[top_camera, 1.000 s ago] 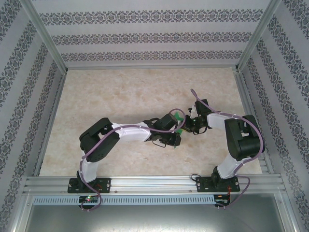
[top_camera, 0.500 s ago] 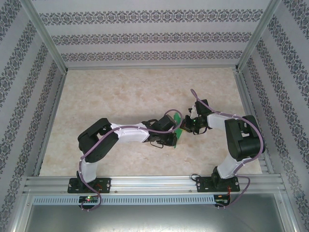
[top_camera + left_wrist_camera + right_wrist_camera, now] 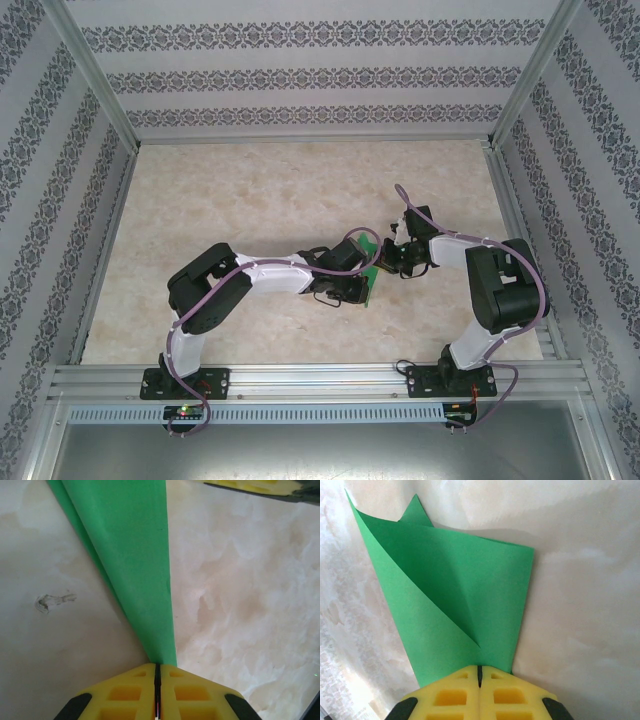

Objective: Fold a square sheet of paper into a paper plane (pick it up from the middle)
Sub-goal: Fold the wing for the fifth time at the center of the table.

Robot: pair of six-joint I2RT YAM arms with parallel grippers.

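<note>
Robot lab enclosure: aluminium frame rail [image 3: 300, 378], patterned wallpaper panels [image 3: 300, 80] on three sides, marble-look tabletop [image 3: 250, 190] inside.

Beige marbled table [image 3: 250, 190] — pale; one small grey scuff [image 3: 55, 601]

Item: square sheet of paper [image 3: 460, 595], bright green and plain. Partly folded, with two layers overlapping along a diagonal crease and one pointed corner behind. Seen narrow from above, right of table [image 3: 250, 190] centre. Opposite edges are pinched in left gripper [image 3: 157, 666] and right gripper [image 3: 480, 669].
</note>
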